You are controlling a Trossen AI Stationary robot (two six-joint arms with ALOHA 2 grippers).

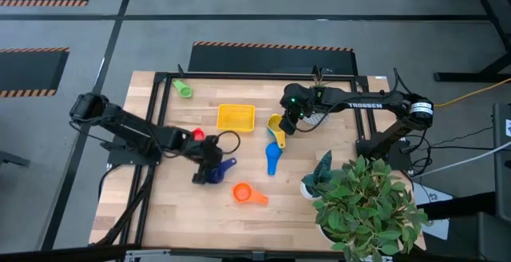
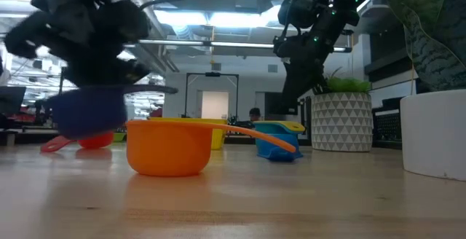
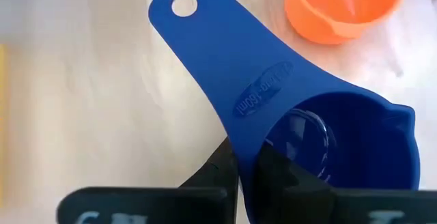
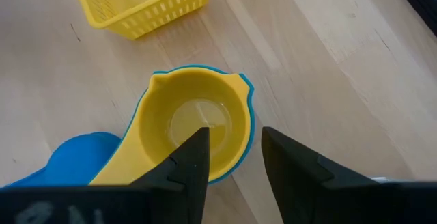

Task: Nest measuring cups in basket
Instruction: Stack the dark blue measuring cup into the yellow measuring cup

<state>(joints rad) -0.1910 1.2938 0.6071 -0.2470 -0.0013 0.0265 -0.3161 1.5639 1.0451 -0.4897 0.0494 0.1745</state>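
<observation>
**Wrist views: left arm carried the dark blue cup, right arm hovered over a nested pair**

Left wrist view showed the left gripper with its jaws clamped on the dark blue measuring cup at the neck where the handle meets the bowl; the handle, with its hanging hole, pointed away from the wrist. Just past it lay the orange cup on the wooden table.

From overhead, the yellow basket sat near the table's centre and looked empty. The left gripper and its dark blue cup were at about 7 o'clock from the basket, and in the low view that cup hung clear of the tabletop. The orange cup lay at 6 o'clock from the basket, well apart. A red cup rested close by at 8 o'clock, and a green cup lay apart at 10 o'clock, near the table's far edge.

The right gripper hovered at 3 o'clock from the basket. Its wrist camera showed the jaws apart, poised above a yellow cup nested inside a light blue cup, with the basket beyond. Another blue cup lay at 5 o'clock from the basket. A white patterned plant pot and a leafy plant stood at the table's right side.
</observation>
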